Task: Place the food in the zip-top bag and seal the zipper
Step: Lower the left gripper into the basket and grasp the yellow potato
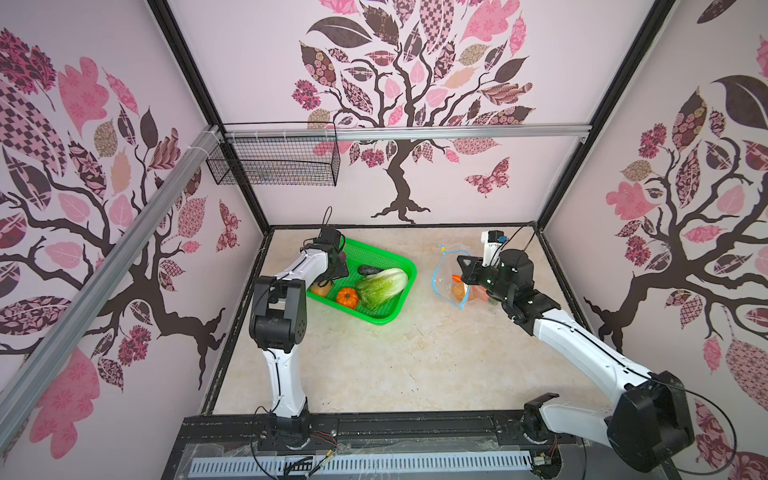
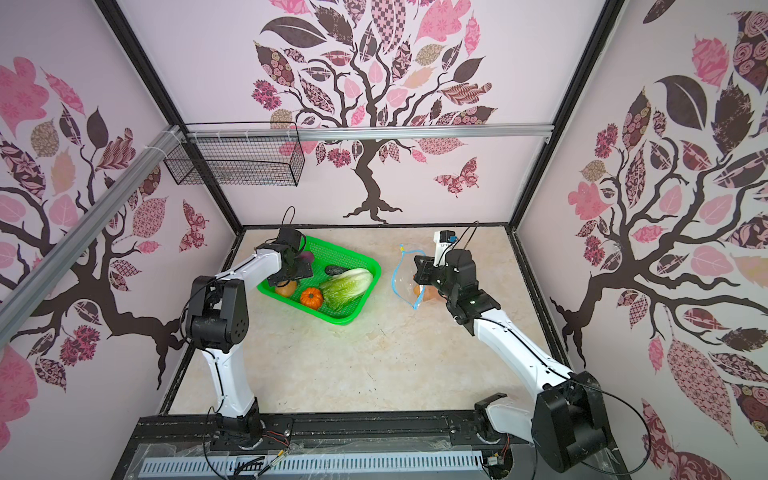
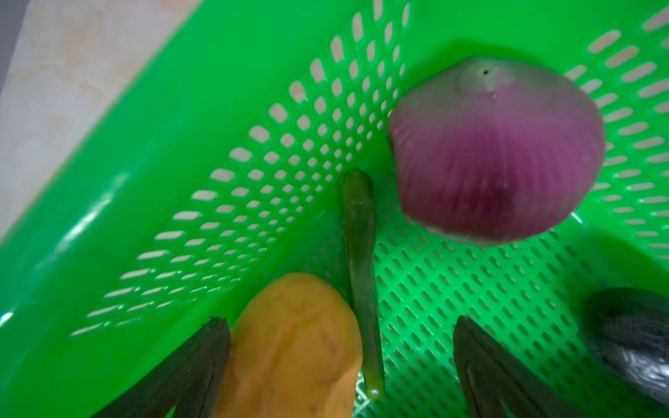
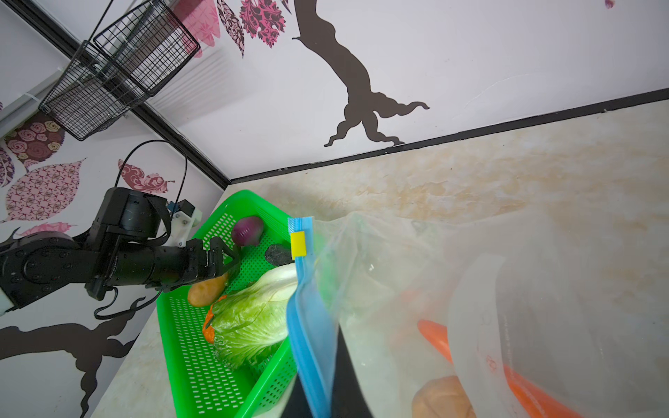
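Wide-open left hand (image 3: 338,325) straddles the basket's (image 3: 181,144) potato (image 3: 289,347), lengthwise between its fingers (image 3: 202,354); clenched right hand (image 4: 322,394) pinches the bag (image 4: 398,271).

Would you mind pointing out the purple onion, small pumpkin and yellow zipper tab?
purple onion (image 3: 496,152): left wrist view, middle of its ribbed side.
small pumpkin (image 1: 347,297): in a top view, centre of its top.
yellow zipper tab (image 4: 298,244): right wrist view, middle of its face.

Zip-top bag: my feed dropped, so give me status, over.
Left gripper open over basket potato. Right gripper shut on zipper; zip-top bag open, carrot inside. Nothing in the way.
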`<state>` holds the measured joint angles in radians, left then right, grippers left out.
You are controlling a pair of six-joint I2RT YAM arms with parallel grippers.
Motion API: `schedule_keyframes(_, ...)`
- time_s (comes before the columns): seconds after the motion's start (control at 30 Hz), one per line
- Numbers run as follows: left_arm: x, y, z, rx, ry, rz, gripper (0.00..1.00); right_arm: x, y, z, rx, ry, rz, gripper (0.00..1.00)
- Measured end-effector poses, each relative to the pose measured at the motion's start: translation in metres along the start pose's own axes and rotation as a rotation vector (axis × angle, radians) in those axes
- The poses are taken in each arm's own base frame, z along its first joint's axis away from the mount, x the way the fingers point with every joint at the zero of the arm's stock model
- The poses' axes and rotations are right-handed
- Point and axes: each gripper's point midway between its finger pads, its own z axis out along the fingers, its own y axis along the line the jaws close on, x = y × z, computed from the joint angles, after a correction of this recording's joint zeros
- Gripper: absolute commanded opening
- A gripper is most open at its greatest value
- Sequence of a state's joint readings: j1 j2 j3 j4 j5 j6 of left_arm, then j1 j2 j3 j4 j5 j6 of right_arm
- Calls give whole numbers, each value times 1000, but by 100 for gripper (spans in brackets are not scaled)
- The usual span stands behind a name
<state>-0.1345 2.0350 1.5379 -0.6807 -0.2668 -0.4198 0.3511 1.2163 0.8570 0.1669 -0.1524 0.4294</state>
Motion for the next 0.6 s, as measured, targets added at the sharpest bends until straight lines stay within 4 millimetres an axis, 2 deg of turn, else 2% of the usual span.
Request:
schedule_keyframes(0.3,9,-12,15,43,48,8,98,0,0,0,0,-1,-4,0)
schedule_keyframes(0.6,16,-12,22,38,71,26,91,0,0,0,1,-1,-4,0)
